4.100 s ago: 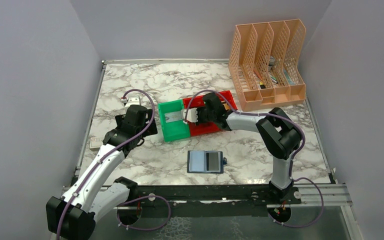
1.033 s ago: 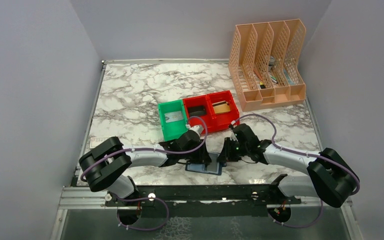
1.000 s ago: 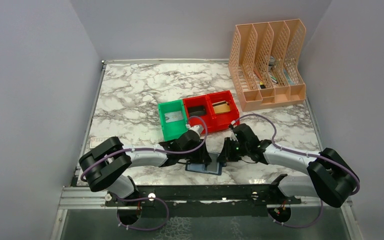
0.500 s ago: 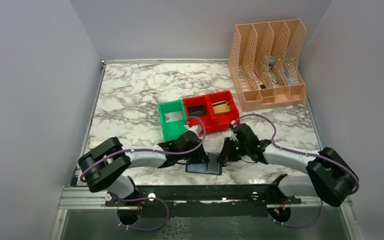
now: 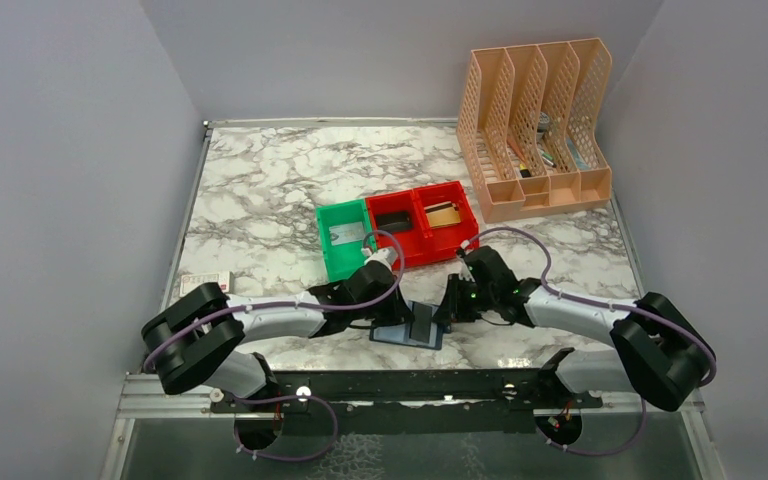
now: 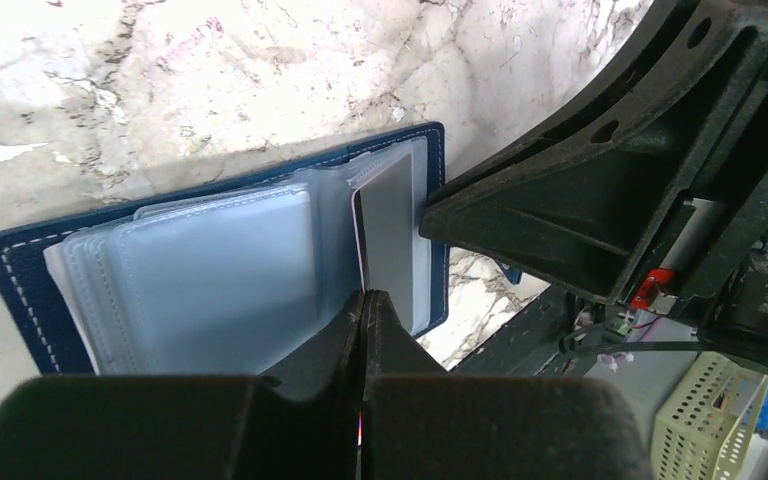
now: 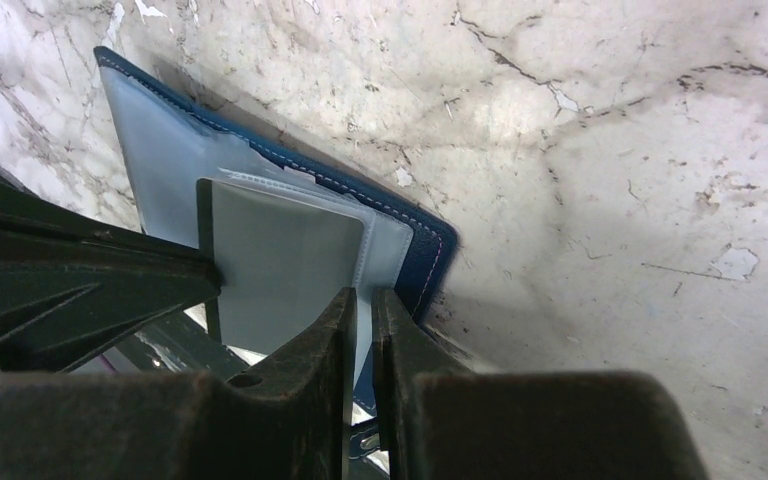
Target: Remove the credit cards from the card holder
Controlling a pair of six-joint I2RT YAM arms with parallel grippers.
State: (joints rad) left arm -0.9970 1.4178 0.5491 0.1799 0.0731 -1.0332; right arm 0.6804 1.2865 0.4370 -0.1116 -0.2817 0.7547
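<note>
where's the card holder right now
Top view: the card holder lies open near the table's front edge, between the left gripper and right gripper, in front of the red bin.

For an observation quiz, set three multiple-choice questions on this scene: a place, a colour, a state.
1. Where is the card holder? A lifted clear into the air; B lying on the marble table; C out of view.
2. Its cover's colour? A navy blue; B red; C yellow.
3. The left gripper has jaws: A wide open; B hidden; C shut on a grey card.
Answers: B, it rests open on the marble; A, the stitched blue edge shows; C, the jaws pinch the card's edge.
</note>
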